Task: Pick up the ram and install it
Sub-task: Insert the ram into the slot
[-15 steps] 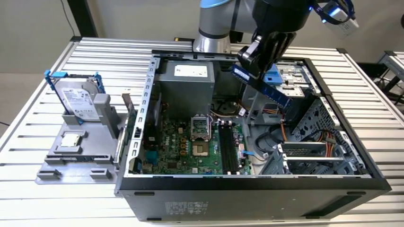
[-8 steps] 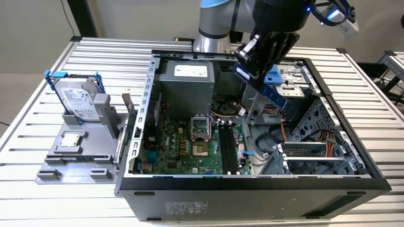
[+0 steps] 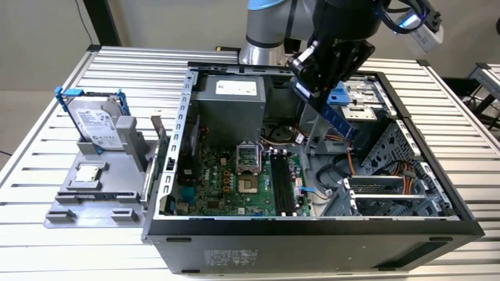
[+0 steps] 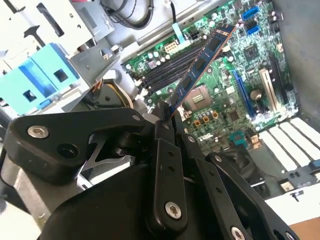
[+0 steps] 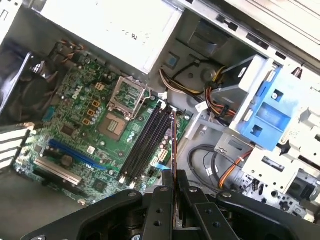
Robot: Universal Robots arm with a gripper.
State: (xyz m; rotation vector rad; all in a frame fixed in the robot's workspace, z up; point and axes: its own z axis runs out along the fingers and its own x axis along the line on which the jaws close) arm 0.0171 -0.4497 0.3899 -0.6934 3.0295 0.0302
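Exterior view: the open case [image 3: 168, 175] holds the motherboard [image 3: 226, 181]; the gripper [image 3: 306, 82], fingers clamped on the ram [image 3: 332, 114], hangs above it; a grey holder [image 3: 93, 196] alongside carries the hard drive [image 3: 98, 123]; the first wrist view shows the ram edge-on.

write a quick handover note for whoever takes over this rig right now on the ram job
Gripper: shut on the long, thin dark ram stick, which hangs tilted in the air.
Ram: inside the top of the open dark computer case, on the exterior view's right, above the green motherboard and not touching it.
Done: the ram is picked up and over the case.
Left: the long black memory slots look empty, and the ram is not yet seated.
Untouched: the silver hard drive in its blue-handled frame stands at the exterior view's left.
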